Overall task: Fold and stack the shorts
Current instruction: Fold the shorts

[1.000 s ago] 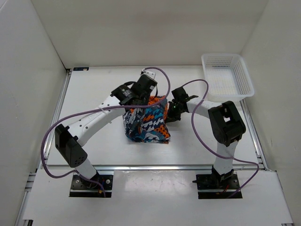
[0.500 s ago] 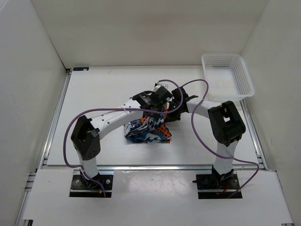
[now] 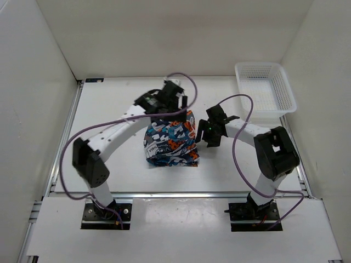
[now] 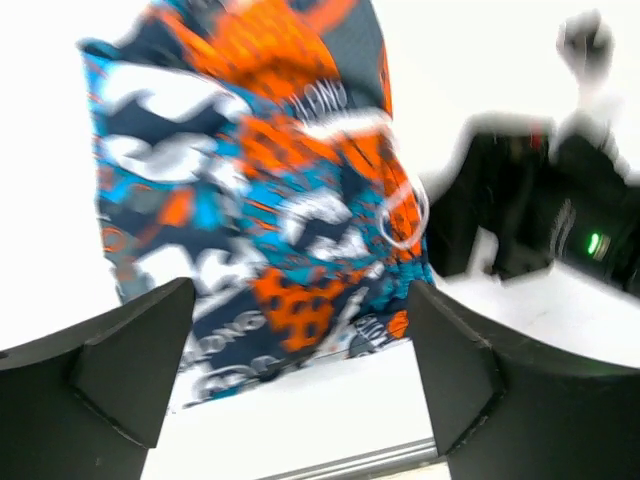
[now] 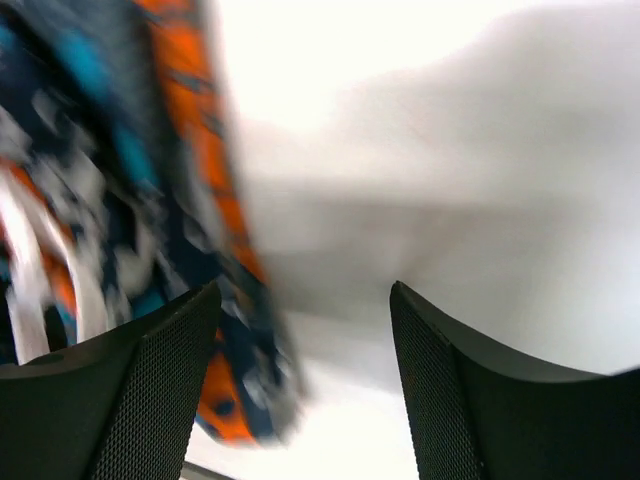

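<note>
The shorts (image 3: pixel 170 143) lie bunched at the middle of the surface (image 3: pixel 109 115). The left fingers (image 4: pixel 120 365) hover spread and empty over their far edge. The right fingers (image 5: pixel 130 400), also spread and empty, are just beside their right side. A white mesh basket (image 3: pixel 265 94) stands far right, well apart.

Lab cell: white walls (image 3: pixel 164 38), rail-framed table (image 3: pixel 109 104).

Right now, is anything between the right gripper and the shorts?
Nothing visible. The right gripper, jaws open, sits just right of the shorts, with only bare table between them. The left gripper hovers above the shorts, not in that gap.
</note>
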Robot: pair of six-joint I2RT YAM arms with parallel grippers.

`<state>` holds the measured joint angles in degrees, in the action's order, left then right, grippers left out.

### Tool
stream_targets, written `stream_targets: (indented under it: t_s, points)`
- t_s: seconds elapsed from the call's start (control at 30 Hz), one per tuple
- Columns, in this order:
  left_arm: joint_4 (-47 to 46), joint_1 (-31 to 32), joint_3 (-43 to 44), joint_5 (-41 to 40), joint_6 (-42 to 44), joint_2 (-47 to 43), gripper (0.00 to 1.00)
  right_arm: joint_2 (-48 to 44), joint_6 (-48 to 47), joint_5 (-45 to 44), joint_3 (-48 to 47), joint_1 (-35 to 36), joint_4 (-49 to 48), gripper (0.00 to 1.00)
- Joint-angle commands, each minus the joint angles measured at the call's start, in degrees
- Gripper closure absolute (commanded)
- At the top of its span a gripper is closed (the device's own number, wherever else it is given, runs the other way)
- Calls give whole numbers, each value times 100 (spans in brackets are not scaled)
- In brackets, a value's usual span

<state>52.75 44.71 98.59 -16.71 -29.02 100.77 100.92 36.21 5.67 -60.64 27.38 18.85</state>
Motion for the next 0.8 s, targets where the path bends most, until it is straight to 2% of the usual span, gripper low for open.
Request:
stream_targets:
  t_s: [0.0, 0.03, 0.07, 0.1, 0.13, 0.17, 0.2, 0.27, 0.37, 0.53, 0.7, 0.77]
  points:
    - [86, -514, -102, 501, -52, -1119, 6, -720, -306, -698, 237, -39, 758, 27]
    - [86, -733, -312, 580, 1, -1217, 11, -889, -359, -830, 315, -39, 873, 27]
    - [86, -831, -462, 651, 1, -1313, 24, -1238, -360, -1118, 368, -39, 1136, 36]
    - [86, -989, -602, 651, 1, -1462, 30, -1425, -412, -1295, 369, -39, 1269, 43]
    - [86, -1051, -891, 756, 1, -1464, 37, -1600, -413, -1445, 369, -39, 1383, 53]
    - [86, -1113, -1033, 818, -77, -1533, 45, -1968, -413, -1550, 369, -39, 1489, 72]
    - [17, -1113, -1174, 905, -78, -1534, 61, -2128, -413, -1604, 256, -39, 1551, 79]
    - [-229, -1175, -1611, 1134, -244, -1473, 73, -2322, -474, -1517, 54, 110, 1604, 89]
    - [-634, -1227, -2104, 1432, -394, -1096, 89, -1939, -544, -1131, -657, 443, 1604, 94]
    - [-1021, -1280, -2598, 1661, -613, -454, 89, -762, -720, -717, -1966, 1164, 1604, 98]
    - [-1355, -1333, -2880, 1803, -737, -111, 89, 180, -659, -278, -2223, 1217, 1270, 99]
    - [-1355, -1333, -2827, 1803, -737, 30, 89, 594, -519, -452, -2224, 1217, 1191, 99]
